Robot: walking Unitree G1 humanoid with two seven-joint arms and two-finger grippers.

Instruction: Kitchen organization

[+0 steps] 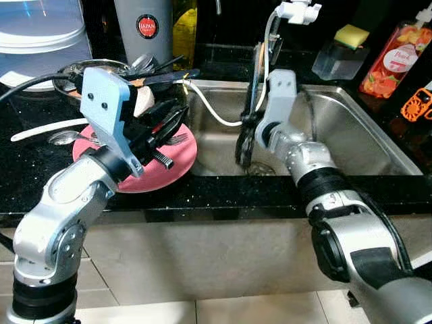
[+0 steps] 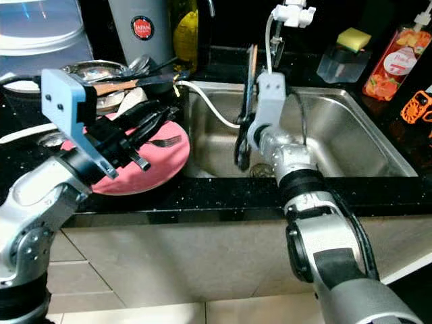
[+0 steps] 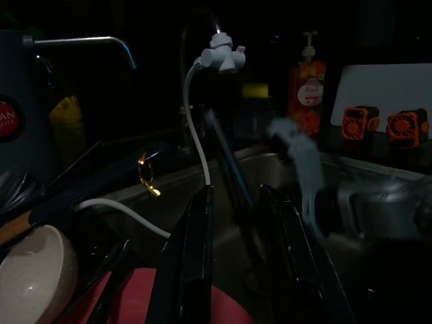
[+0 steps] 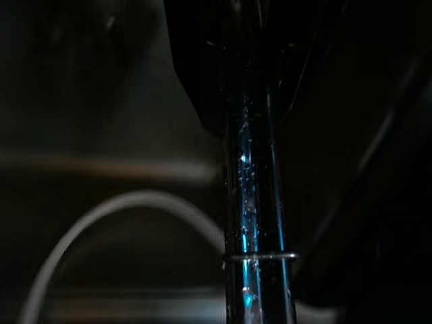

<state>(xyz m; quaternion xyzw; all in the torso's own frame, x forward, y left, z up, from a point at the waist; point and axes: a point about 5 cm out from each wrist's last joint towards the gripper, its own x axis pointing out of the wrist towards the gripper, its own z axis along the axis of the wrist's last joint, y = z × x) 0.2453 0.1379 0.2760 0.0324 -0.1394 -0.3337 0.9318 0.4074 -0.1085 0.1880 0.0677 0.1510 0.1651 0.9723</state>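
Two grippers are observed at a black stone counter (image 1: 223,192) with a steel sink (image 1: 351,128) set into it. The right gripper (image 1: 244,138) is positioned over the left part of the sink basin, its fingers closed on a dark, thin, flat utensil (image 1: 258,74) held upright on edge; in the right wrist view the dark shiny item (image 4: 260,223) is seen clamped between the fingers. The left gripper (image 1: 170,126) is held over a pink plate (image 1: 177,162) on the counter just left of the sink, its fingers (image 3: 192,270) narrowly parted with nothing between them. A fork (image 1: 177,139) is noted on the plate. Behind the plate a metal bowl (image 1: 94,67) loaded with utensils is recorded. A white hose (image 1: 209,108) is seen running from the tap fitting (image 1: 297,10) down into the sink. A sponge (image 1: 351,34) in a clear holder and a soap bottle (image 1: 395,57) are noted behind the sink.
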